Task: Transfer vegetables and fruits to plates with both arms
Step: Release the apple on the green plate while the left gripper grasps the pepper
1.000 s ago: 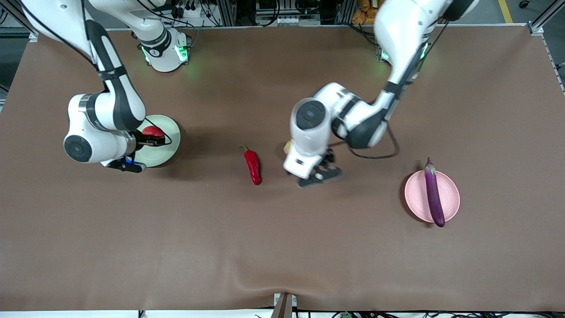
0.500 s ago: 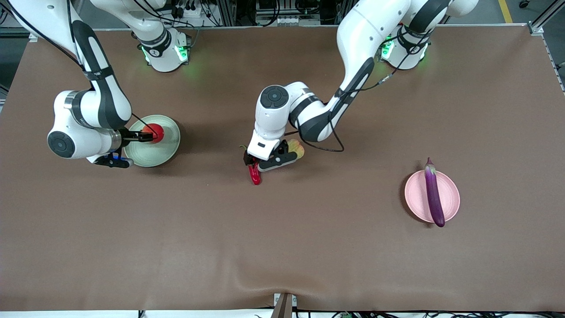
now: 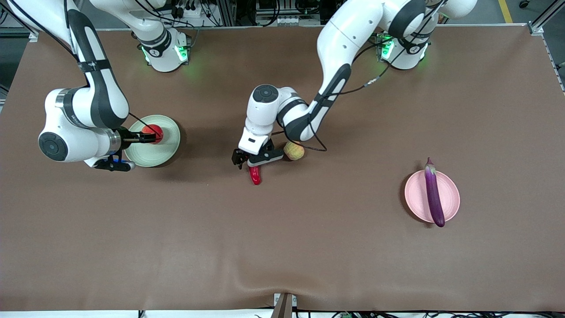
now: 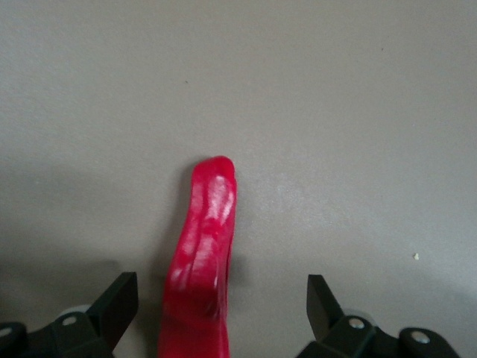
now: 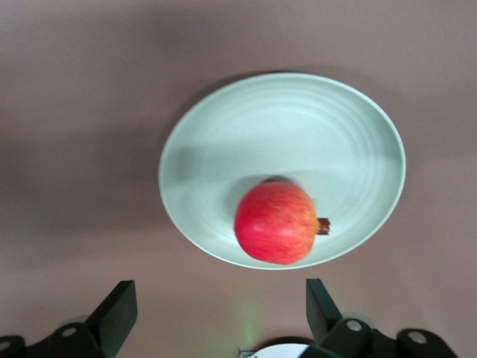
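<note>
While the red chili pepper (image 3: 255,174) lies on the table beside the yellowish-green fruit (image 3: 294,150), the left gripper (image 3: 251,159) hovers over it, jaws wide. The right gripper (image 3: 132,150), jaws wide, hangs above the red fruit (image 3: 153,132) on the green plate (image 3: 154,154). The eggplant (image 3: 433,194) rests on the pink plate (image 3: 415,194).

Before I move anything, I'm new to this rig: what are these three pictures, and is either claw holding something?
Two white robot arms work at a brown table. The front view looks down from across it; the other two come from cameras on each wrist.

The left claw is open, down over the red chili pepper, which lies between its fingers, not yet gripped. The yellowish-green fruit sits beside it.

The right claw is open over the pale green plate, where the red fruit lies. The eggplant lies on the pink plate. Nothing is held.
</note>
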You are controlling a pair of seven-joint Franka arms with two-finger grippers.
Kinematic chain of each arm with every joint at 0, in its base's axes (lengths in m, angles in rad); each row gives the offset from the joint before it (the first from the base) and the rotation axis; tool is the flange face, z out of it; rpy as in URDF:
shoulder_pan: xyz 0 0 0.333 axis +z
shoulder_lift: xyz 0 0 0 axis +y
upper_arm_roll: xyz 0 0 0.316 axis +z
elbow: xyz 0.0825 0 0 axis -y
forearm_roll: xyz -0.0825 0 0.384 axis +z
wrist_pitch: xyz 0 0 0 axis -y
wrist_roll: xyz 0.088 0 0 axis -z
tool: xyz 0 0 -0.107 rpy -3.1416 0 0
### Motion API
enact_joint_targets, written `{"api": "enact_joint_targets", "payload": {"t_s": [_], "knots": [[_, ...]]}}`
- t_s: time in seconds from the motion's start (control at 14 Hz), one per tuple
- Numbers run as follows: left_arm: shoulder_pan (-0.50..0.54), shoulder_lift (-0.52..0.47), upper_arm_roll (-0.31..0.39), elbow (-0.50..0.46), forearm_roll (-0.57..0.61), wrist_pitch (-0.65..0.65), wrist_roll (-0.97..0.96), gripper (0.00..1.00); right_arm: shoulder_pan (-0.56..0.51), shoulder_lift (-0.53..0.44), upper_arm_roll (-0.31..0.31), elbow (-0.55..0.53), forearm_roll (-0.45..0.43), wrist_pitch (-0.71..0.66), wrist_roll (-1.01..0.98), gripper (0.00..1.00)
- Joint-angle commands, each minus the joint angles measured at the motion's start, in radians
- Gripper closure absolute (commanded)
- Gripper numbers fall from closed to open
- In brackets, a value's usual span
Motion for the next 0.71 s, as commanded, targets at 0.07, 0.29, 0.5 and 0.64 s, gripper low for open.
{"api": "enact_joint_targets", "payload": {"t_s": [0.07, 0.29, 0.5, 0.64], "knots": [[-0.023, 0.039, 0.029, 0.04, -0.014, 0.007, -0.01, 0.45, 0.034, -0.01, 0.0, 0.053, 0.029, -0.034, 0.052, 0.0], [-0.023, 0.048, 0.029, 0.037, -0.008, 0.005, -0.005, 0.78, 0.079, -0.007, 0.0, 0.117, 0.03, -0.077, 0.133, 0.0], [-0.011, 0.007, 0.03, 0.022, -0.001, -0.037, 0.001, 1.0, 0.119, 0.004, 0.0, 0.165, 0.093, -0.105, 0.247, 0.0], [0.009, -0.067, 0.029, 0.022, -0.012, -0.166, 0.004, 1.0, 0.126, 0.014, 0.0, 0.185, 0.142, -0.105, 0.302, 0.0]]}}
